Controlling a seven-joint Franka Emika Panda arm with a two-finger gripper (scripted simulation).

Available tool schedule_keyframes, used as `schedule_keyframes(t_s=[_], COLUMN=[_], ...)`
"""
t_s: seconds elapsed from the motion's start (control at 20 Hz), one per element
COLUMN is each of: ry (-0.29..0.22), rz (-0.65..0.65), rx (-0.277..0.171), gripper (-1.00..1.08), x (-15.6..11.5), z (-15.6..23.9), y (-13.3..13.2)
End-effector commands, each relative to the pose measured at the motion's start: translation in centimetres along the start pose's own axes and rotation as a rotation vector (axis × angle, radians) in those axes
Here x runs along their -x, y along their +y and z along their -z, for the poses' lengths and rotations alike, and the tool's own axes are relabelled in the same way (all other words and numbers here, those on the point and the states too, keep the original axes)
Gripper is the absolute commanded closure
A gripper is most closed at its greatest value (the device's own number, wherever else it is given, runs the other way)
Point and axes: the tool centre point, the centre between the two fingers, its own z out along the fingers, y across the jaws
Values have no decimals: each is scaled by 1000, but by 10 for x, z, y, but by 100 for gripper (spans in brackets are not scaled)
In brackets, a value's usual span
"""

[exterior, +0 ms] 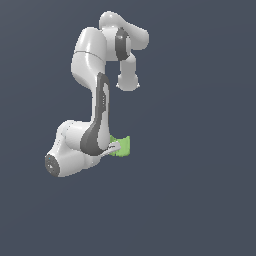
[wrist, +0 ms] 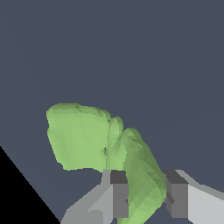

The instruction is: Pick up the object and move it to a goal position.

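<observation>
The arm (exterior: pixel 92 55) looks like smooth, glossy white plastic. The object (wrist: pixel 87 138) is matt light green, ridged and faceted.

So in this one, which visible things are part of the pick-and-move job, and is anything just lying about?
Part of the job:
- light-green lump, the object to move
- gripper, fingers either side of the lump's narrow end

Just lying about:
- nothing else visible; only the plain dark ground, and no goal marker shows
</observation>
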Motion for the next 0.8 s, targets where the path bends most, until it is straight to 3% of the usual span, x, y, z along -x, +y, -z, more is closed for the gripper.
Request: schedule_keyframes(t_s=[0.0,0.75], ry=[0,0], rz=[0,0], rx=[0,0], gripper=[108,108], x=[0,2], z=[0,-7], y=[0,-20])
